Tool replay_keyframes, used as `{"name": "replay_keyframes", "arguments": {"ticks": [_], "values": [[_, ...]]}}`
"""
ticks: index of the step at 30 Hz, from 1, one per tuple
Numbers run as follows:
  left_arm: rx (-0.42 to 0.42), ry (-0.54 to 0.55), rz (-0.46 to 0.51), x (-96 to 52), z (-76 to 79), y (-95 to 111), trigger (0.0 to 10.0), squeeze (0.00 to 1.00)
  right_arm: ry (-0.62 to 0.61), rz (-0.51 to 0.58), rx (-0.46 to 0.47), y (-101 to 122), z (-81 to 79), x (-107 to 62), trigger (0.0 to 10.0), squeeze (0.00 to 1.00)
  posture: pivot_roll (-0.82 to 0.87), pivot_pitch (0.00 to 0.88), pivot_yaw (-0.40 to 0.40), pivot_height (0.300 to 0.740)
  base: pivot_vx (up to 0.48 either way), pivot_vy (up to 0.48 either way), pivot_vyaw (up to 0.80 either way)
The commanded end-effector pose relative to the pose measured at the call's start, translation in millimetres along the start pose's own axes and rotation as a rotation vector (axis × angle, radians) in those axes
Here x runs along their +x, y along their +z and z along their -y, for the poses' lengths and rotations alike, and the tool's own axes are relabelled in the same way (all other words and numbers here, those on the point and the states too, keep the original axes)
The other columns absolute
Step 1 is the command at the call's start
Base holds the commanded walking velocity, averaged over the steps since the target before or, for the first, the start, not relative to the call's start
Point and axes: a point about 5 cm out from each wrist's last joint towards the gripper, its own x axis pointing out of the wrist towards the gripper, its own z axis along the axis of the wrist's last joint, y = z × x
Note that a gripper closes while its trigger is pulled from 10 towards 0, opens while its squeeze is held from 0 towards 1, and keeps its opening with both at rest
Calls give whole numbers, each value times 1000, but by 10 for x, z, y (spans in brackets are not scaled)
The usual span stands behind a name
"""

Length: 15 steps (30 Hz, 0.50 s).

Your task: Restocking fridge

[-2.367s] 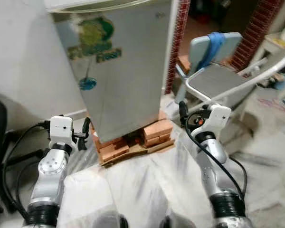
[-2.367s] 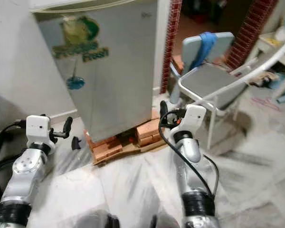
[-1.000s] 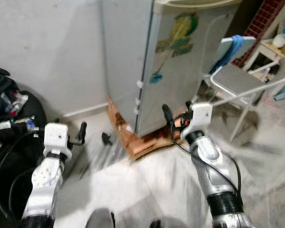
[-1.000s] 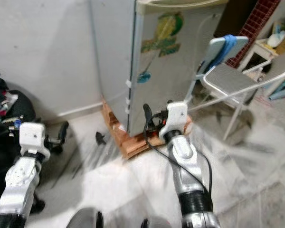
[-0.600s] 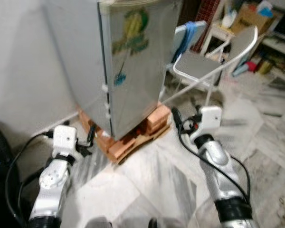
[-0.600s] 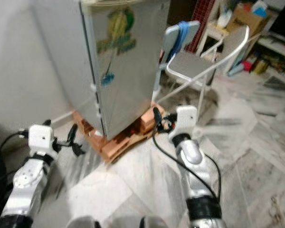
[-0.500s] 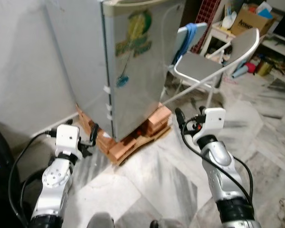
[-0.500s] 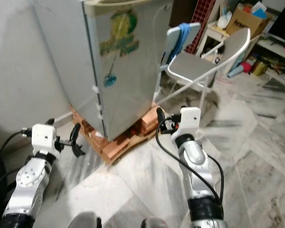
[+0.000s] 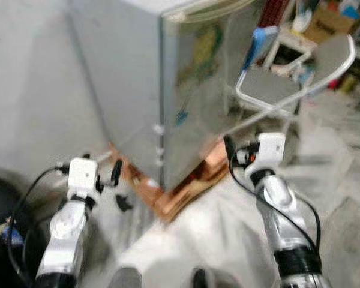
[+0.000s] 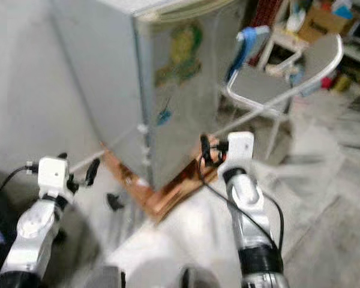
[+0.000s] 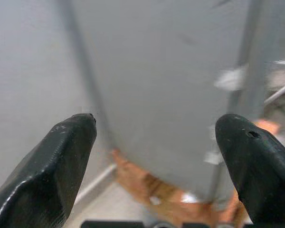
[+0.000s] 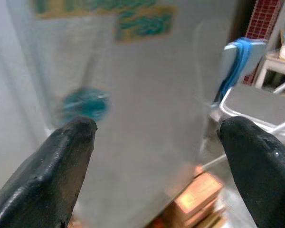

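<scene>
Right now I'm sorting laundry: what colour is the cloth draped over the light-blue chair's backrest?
Blue. The cloth on the light-blue chair shows best in the right wrist view.

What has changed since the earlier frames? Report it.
Only the camera swung as the robot moved: the fridge now shows its corner, blurred. Left claw and right claw remain raised, open and empty. The fridge stays shut on its bricks, chair beside it.

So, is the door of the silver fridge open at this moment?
No, the silver fridge has its door shut flush against the body, with the green sticker on its front facing outward.
</scene>
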Motion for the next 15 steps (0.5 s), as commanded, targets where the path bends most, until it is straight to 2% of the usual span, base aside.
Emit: {"name": "replay_keyframes", "arguments": {"ticks": [1, 3, 6, 10, 15], "values": [[20, -7, -34, 4, -24, -20, 10000, 0, -34, 8, 2, 23, 29, -19, 10000, 0, 87, 54, 0, 740, 0, 0, 0], [42, 2, -58, 16, -47, -37, 10000, 0, -46, 5, 19, 3, 40, -39, 10000, 0, 86, 56, 7, 740, 0, 0, 0], [30, -1, -63, 4, -68, -43, 10000, 0, -53, 17, 14, 13, 63, -40, 10000, 0, 86, 55, 8, 740, 0, 0, 0], [-28, 11, -81, -53, -102, -51, 10000, 0, -64, 3, 18, 0, 89, -26, 10000, 0, 93, 53, -2, 740, 0, 0, 0], [-32, 28, -56, -114, -83, -39, 10000, 0, -49, 14, 16, 26, 64, 2, 10000, 0, 103, 56, -17, 740, 0, 0, -800]]}}
